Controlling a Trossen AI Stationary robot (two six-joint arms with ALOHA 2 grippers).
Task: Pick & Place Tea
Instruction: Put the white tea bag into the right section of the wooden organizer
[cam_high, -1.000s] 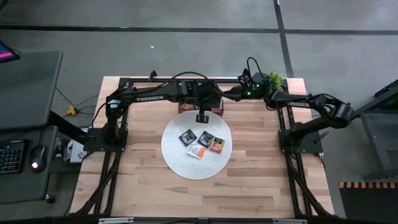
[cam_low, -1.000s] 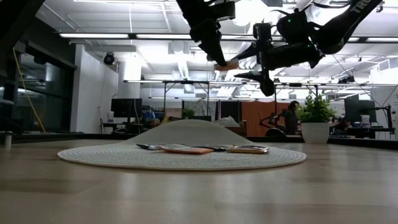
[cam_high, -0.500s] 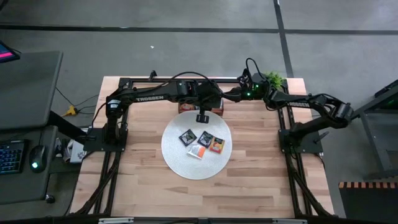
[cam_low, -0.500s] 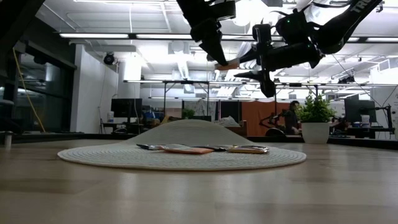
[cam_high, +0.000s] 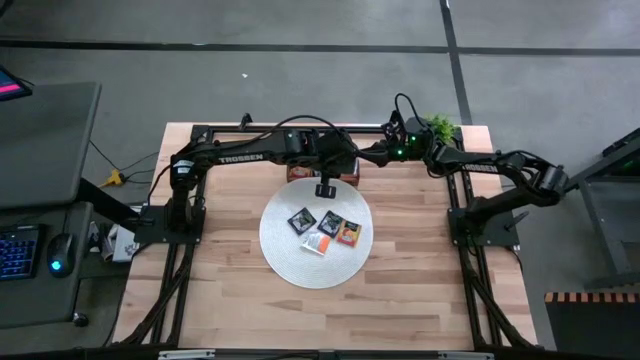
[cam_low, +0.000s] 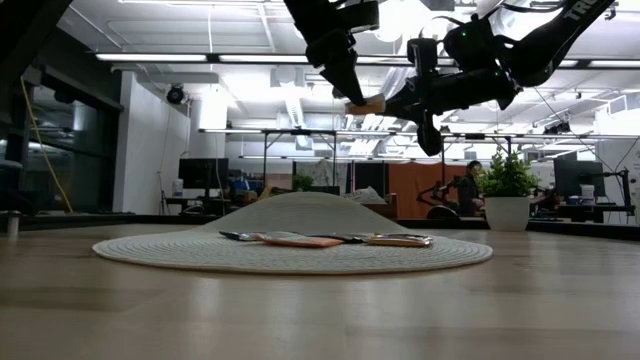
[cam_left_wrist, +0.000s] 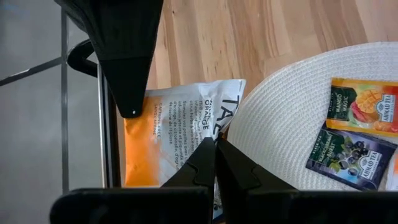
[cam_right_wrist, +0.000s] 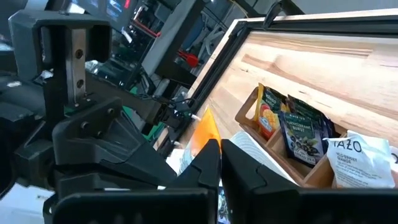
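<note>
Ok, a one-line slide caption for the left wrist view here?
Left pincer and right pincer both pinch one orange-and-white tea sachet above the table, beside the round white mat.

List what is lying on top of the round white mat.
Four flat tea sachets lie on the round white mat: two dark, one orange, one orange-and-white. From table height they overlap, so anything underneath them stays hidden.

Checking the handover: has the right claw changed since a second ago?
Yes. The right claw stays beside the left claw, high above the round white woven mat, but its jaws have shut on the white-and-orange tea sachet.
</note>
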